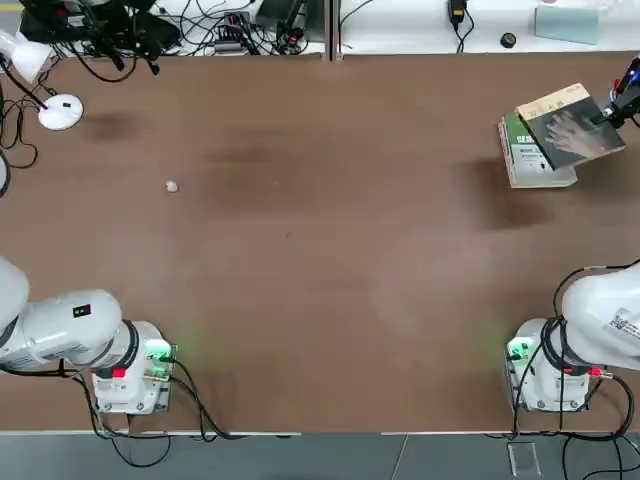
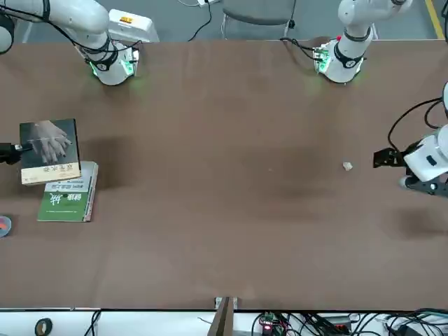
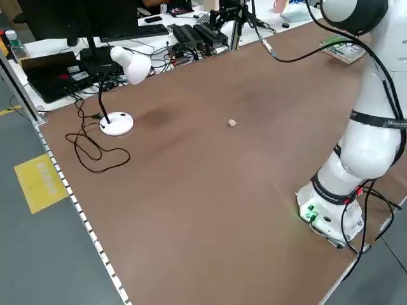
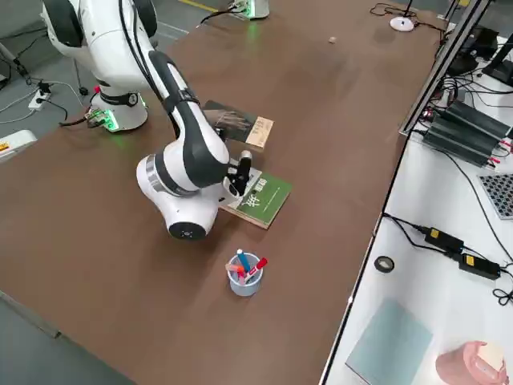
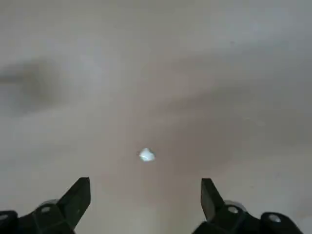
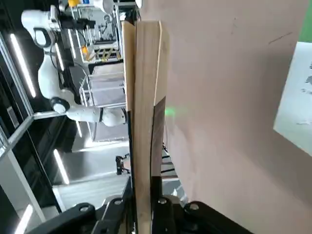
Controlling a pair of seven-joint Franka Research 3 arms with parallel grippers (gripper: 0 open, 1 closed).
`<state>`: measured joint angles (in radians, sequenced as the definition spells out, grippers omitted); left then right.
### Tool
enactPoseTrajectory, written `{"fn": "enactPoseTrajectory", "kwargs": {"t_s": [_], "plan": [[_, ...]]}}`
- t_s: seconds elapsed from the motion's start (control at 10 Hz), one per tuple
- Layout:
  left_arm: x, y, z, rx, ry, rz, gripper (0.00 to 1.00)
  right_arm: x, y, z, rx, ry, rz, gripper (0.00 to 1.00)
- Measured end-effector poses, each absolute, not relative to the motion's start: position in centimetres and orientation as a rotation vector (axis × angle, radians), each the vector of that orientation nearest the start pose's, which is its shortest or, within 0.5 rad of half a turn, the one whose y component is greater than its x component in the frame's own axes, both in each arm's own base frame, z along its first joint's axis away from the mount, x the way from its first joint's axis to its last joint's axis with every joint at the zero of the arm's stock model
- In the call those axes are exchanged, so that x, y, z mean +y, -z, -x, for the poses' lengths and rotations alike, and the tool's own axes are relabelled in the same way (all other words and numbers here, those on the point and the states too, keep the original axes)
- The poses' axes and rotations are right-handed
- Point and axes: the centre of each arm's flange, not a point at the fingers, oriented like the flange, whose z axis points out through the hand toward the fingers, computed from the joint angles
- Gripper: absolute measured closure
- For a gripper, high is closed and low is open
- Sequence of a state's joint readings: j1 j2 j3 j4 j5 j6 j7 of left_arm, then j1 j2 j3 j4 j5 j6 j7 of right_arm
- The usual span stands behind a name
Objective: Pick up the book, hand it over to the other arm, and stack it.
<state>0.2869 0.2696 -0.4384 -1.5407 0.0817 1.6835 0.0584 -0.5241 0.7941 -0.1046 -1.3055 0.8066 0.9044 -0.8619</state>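
Note:
The book (image 1: 570, 125), dark grey-green with a pale hand picture and a tan band, hangs in the air at the table's far right. It overlaps a green-and-white book (image 1: 535, 160) lying on the table. My right gripper (image 1: 612, 110) is shut on the book's outer edge. From the front, the book (image 2: 49, 150) sits above the green-and-white book (image 2: 66, 196). In the right wrist view the book (image 6: 144, 122) stands edge-on between the fingers. My left gripper (image 5: 145, 187) is open and holds nothing, hovering high over the table's left side (image 2: 378, 159).
A small pale crumb (image 1: 171, 186) lies on the table under the left gripper. A white desk lamp (image 1: 60, 110) stands at the far left corner. A cup of pens (image 4: 244, 275) stands beyond the right gripper. Cables and equipment line the far edge.

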Motion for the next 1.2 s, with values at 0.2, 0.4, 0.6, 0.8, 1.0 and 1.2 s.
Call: {"fn": "enactPoseTrajectory", "kwargs": {"t_s": [0.2,0.4,0.6,0.8,1.0,1.2], "plan": [[-5.2,-50.1,-61.8,0.315,-0.136,3.131,0.00,-26.9,-27.2,-55.5,-0.293,-0.312,1.765,0.84],[-5.5,-49.9,-60.4,0.313,-0.081,3.107,0.00,-28.0,-26.0,-54.9,-0.310,-0.293,1.770,0.84],[-6.0,-50.3,-58.1,0.300,-0.086,3.066,0.00,-29.0,-25.3,-54.5,-0.325,-0.267,1.784,0.84],[-5.3,-51.7,-55.7,0.257,-0.143,3.036,0.00,-29.6,-24.6,-54.2,-0.345,-0.250,1.803,0.84],[-4.0,-53.9,-53.9,0.220,-0.148,3.041,0.00,-30.1,-23.8,-54.0,-0.353,-0.249,1.820,0.84],[-3.0,-55.8,-52.9,0.201,-0.121,3.055,0.00,-30.5,-23.4,-53.8,-0.356,-0.251,1.835,0.84]]}}
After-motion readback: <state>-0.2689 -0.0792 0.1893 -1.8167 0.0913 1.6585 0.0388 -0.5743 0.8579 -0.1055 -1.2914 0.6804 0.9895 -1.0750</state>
